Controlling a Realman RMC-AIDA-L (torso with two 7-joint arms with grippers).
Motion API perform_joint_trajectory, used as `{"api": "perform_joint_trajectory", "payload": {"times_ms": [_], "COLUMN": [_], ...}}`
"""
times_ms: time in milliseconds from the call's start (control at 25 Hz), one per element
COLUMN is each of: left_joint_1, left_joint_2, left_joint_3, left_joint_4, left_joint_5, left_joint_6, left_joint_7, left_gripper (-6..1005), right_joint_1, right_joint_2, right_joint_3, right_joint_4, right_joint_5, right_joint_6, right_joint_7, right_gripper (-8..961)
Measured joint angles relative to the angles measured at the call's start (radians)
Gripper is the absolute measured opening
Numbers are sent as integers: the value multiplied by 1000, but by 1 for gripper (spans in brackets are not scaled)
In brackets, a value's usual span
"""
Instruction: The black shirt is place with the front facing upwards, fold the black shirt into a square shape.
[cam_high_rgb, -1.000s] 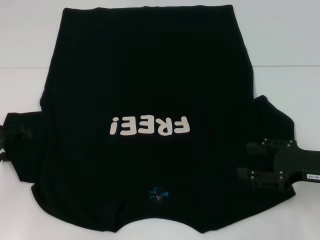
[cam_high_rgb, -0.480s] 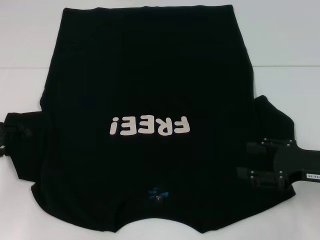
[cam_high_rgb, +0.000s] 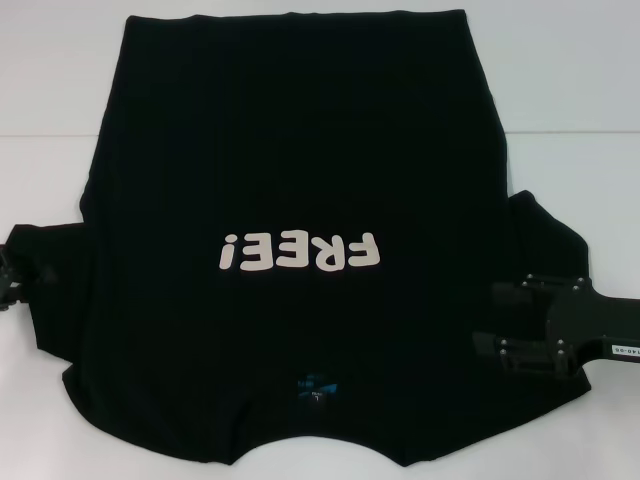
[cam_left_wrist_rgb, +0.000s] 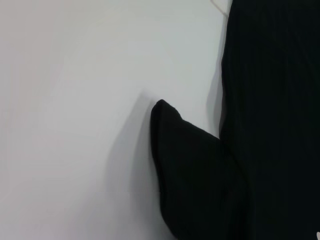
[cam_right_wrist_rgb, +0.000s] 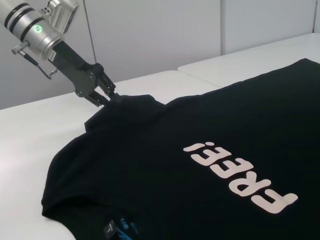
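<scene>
The black shirt (cam_high_rgb: 300, 150) lies spread flat on the white table (cam_high_rgb: 570, 80), front up. Its cream "FREE!" lettering (cam_high_rgb: 300, 252) faces away from me and its collar is at the near edge. My left gripper (cam_high_rgb: 8, 275) sits at the far left edge of the head view. In the right wrist view the left gripper (cam_right_wrist_rgb: 111, 95) is closing on the tip of the left sleeve (cam_right_wrist_rgb: 125, 102), which is raised slightly. The left wrist view shows that sleeve (cam_left_wrist_rgb: 185, 160) standing off the table. My right gripper (cam_high_rgb: 485, 320) hovers open over the right sleeve (cam_high_rgb: 545, 240).
Bare white table surrounds the shirt on the left (cam_high_rgb: 40, 150) and right (cam_high_rgb: 590, 180). A seam between two table tops (cam_high_rgb: 560, 132) runs across at the back. A grey wall (cam_right_wrist_rgb: 165, 30) stands beyond the table.
My left gripper has moved a little to the left with the sleeve tip, now mostly past the picture's edge. My right gripper has not moved.
</scene>
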Motion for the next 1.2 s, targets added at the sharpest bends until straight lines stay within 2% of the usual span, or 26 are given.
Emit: {"api": "perform_joint_trajectory", "payload": {"times_ms": [80,520,840,1040,1200], "left_joint_1": [0,0,0,11,15], "left_joint_2": [1,0,0,1,9], "left_joint_3": [0,-1,-6,-6,-9], "left_joint_4": [0,3,8,52,75], "left_joint_5": [1,-4,-8,-3,-6], "left_joint_6": [0,-10,-11,-15,-10], "left_joint_7": [0,2,36,36,33], "left_gripper": [389,2,4,5,6], "right_joint_1": [0,0,0,-1,-2], "right_joint_2": [0,1,2,2,2], "right_joint_3": [0,0,0,0,0], "right_joint_4": [0,3,3,3,3], "right_joint_5": [0,0,0,2,3], "right_joint_6": [0,-5,-5,-3,-2], "right_joint_7": [0,1,1,1,1], "right_gripper": [776,777,777,777,777]}}
